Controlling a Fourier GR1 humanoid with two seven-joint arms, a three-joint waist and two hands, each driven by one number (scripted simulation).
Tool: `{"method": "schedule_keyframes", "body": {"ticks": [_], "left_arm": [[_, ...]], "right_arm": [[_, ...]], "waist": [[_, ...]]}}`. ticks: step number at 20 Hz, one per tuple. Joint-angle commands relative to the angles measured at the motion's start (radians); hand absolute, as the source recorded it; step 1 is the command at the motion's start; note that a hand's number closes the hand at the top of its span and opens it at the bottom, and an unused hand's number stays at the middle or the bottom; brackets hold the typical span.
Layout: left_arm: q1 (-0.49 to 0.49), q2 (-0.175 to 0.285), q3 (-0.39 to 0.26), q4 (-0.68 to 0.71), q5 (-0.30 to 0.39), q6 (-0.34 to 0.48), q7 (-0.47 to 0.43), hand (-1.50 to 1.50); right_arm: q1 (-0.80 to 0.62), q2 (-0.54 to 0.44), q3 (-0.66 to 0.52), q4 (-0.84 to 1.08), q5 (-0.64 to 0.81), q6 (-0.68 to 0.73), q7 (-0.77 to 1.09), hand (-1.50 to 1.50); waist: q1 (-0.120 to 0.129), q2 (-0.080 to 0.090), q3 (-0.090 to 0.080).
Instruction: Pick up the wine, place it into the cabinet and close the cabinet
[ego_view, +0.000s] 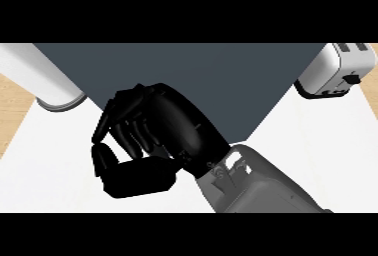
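Note:
My right hand (159, 132) fills the middle of the head view, its grey forearm (258, 187) coming in from the lower right. The hand lies over the lower left edge of the dark grey cabinet (214, 75), which spans the upper middle as one plain panel. The fingers (129, 132) point down and to the left, only loosely bent, with the thumb (103, 160) below them. Nothing shows between fingers and thumb. The wine is not visible anywhere. My left hand is out of view.
A white cylinder (44, 80) stands at the left beside the cabinet. A white toaster (339, 70) sits at the upper right. The white counter (317, 145) spreads around the hand, with a wooden strip (11, 107) at the far left.

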Motion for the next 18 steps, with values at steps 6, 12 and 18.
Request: {"method": "schedule_keyframes", "body": {"ticks": [6,12,18], "left_arm": [[-0.059,-0.044,-0.079,-0.071,-0.071,0.048,0.126,-1.5],[-0.163,-0.095,-0.178,-0.014,-0.136,0.096,0.146,-1.5],[-0.288,-0.107,-0.21,0.024,-0.133,0.173,0.191,-1.5]], "right_arm": [[-0.131,-0.012,-0.184,0.295,0.012,0.072,-0.172,1.5],[-0.134,-0.092,-0.272,0.382,-0.04,0.173,-0.261,1.5],[-0.169,-0.13,-0.299,0.481,-0.007,0.174,-0.347,1.5]], "waist": [[-0.013,0.003,0.002],[-0.024,0.005,0.002],[-0.03,0.018,0.001]]}}
